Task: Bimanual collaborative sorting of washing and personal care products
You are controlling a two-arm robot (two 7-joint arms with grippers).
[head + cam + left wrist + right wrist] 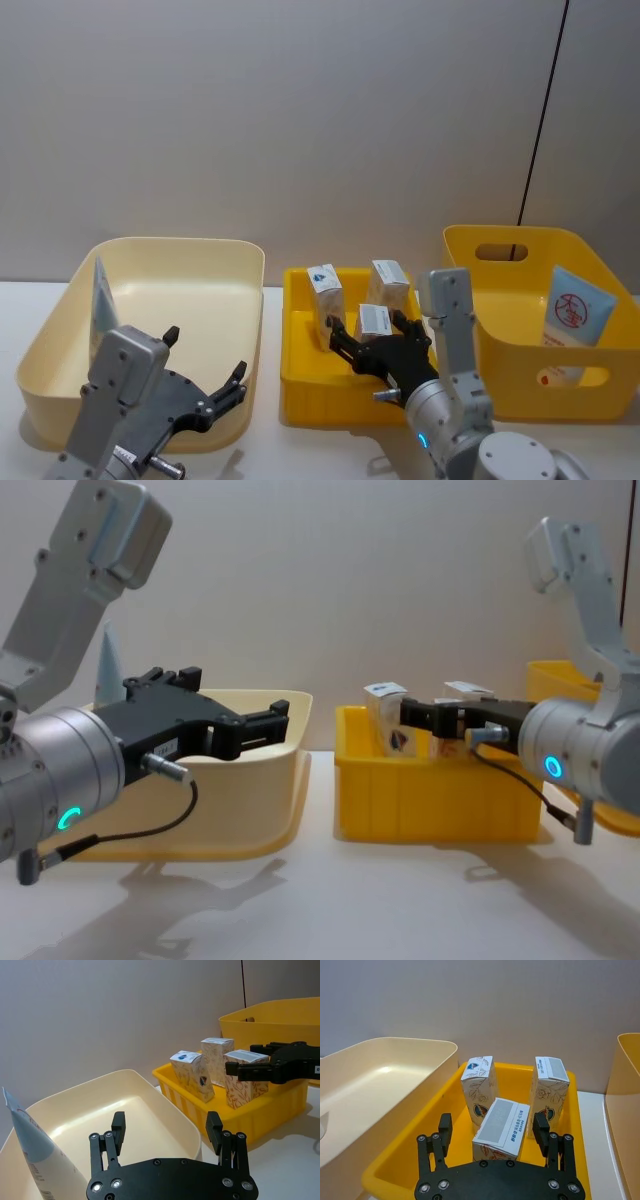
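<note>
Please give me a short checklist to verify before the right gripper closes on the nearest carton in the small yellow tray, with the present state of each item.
1. right gripper fingers open: ok.
2. Fingers on both sides of the nearest carton: ok.
3. Fingers apart from the two rear cartons: ok.
4. Fingers low enough for a firm hold: cannot tell.
5. left gripper away, over the cream bin: ok.
6. Room in the deep yellow bin beside the tube: ok.

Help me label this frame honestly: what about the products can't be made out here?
- Tube in cream bin: cut off by the left wrist view's edge; print unreadable.
- Front carton: lower part hidden behind right pincer.
- Tube in the orange bin: text too small in head view.
</note>
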